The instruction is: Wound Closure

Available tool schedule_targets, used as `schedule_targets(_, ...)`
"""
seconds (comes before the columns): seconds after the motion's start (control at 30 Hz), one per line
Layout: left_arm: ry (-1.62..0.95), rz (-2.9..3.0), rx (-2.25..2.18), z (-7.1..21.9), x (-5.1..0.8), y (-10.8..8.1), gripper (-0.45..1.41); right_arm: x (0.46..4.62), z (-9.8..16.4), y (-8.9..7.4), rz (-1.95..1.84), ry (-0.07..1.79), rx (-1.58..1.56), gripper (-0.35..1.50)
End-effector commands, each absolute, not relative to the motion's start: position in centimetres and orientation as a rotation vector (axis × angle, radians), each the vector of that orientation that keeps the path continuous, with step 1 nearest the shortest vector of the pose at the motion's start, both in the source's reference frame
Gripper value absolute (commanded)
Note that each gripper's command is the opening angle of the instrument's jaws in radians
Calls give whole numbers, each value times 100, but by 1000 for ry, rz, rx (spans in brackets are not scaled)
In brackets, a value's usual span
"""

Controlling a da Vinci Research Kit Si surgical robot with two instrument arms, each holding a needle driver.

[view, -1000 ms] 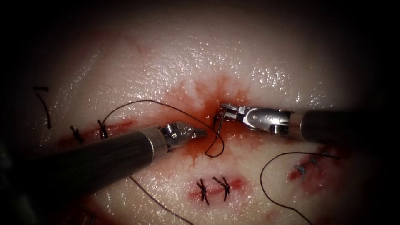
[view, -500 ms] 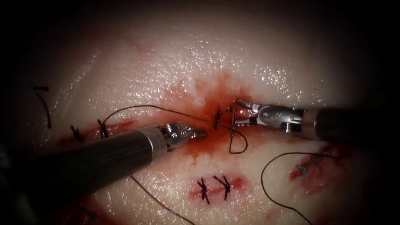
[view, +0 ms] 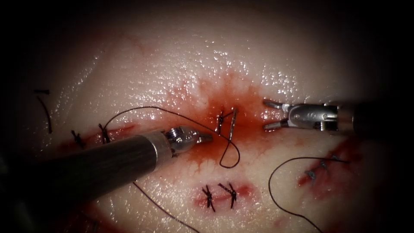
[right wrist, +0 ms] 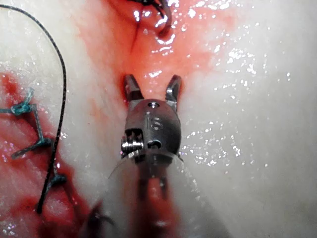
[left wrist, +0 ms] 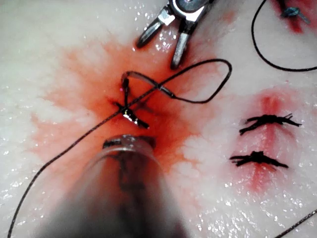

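The right tool (view: 273, 115) is seen with jaws spread, grasping nothing. At its nine o'clock the needle (view: 232, 124) is left lodged in the tissue (view: 181, 64) at the cut (view: 222, 121). The left tool (view: 206, 137), jaws closed and empty, is placed at the needle's eight o'clock, with the thread (view: 228, 157) looped at six o'clock.

Pale, glistening tissue (view: 142, 64) spans the endoscope view, its centre stained with red fluid (view: 224, 116) spreading around a short cut (view: 221, 122). A curved needle (view: 233, 124) rests just right of that cut at frame centre, dark thread (view: 146, 108) trailing from it in an arc toward the left and a loop (view: 230, 157) below. Finished stitches (view: 220, 195) sit at lower centre, further stitches (view: 90, 137) at left and blue-tinged stitches (view: 321, 166) at lower right, beside another thread strand (view: 276, 194). A cut end of thread (view: 45, 110) lies at far left.
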State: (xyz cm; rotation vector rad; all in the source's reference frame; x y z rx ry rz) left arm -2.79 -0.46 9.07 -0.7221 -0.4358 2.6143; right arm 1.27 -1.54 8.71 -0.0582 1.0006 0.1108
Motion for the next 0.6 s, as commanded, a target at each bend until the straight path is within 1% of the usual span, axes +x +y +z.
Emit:
schedule_targets(0.03, -436, 2615, -723, 913, -284, -46, -11, 146, 872, -158, 97, 1023, -82, 137)
schedule_targets(0.17, -436, 2615, -723, 913, -284, -46, -11, 165, 861, -157, 75, 1051, -143, 137)
schedule_targets(0.27, -436, 2615, -723, 913, -284, -46, -11, 173, 858, -154, 80, 1049, -148, 132)
schedule_targets(0.47, -436, 2614, -723, 913, -285, -46, -11, 194, 841, -140, 96, 1067, -202, 130)
schedule_targets(0.6, -436, 2614, -723, 913, -285, -46, -11, 217, 820, -140, 48, 1080, -297, 135)
